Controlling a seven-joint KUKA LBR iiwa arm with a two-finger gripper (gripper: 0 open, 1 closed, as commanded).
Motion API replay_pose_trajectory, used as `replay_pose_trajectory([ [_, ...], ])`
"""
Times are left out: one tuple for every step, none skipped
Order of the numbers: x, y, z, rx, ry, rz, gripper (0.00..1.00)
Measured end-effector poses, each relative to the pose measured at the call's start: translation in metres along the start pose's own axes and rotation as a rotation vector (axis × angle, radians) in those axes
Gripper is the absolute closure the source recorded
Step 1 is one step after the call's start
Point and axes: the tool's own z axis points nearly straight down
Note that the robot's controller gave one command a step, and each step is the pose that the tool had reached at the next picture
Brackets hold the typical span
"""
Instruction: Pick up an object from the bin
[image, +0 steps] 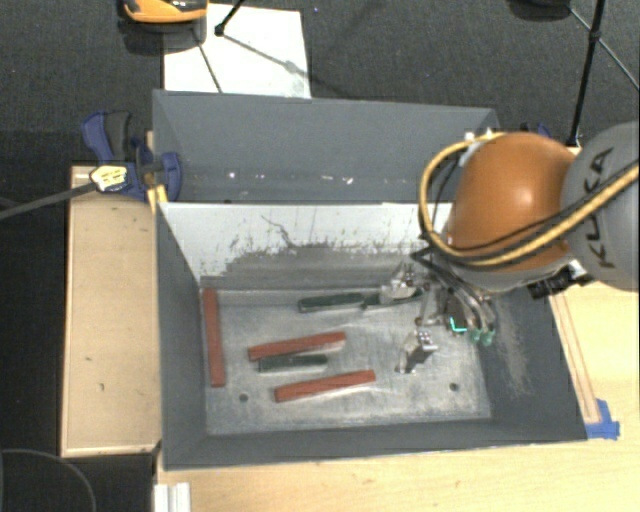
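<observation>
My gripper (408, 322) hangs over the right half of the bin floor, under the orange dome. Its two fingers stand apart, one fingertip (399, 290) toward the back and the other (414, 355) toward the front, with nothing between them. A dark green stick (335, 300) lies flat just left of the gripper, and its right end comes close to the rear fingertip. A red-brown stick (325, 385) lies at the front, to the lower left of the front fingertip.
Another red-brown stick (297, 346) and a short dark green stick (293, 363) lie side by side in the middle. A third red-brown stick (213, 337) runs along the left wall. The arm and its cables cover the bin's right side.
</observation>
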Motion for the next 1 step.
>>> replay_pose_trajectory([
  [0.0087, 0.0053, 0.0497, 0.000, -0.007, -0.016, 0.00],
])
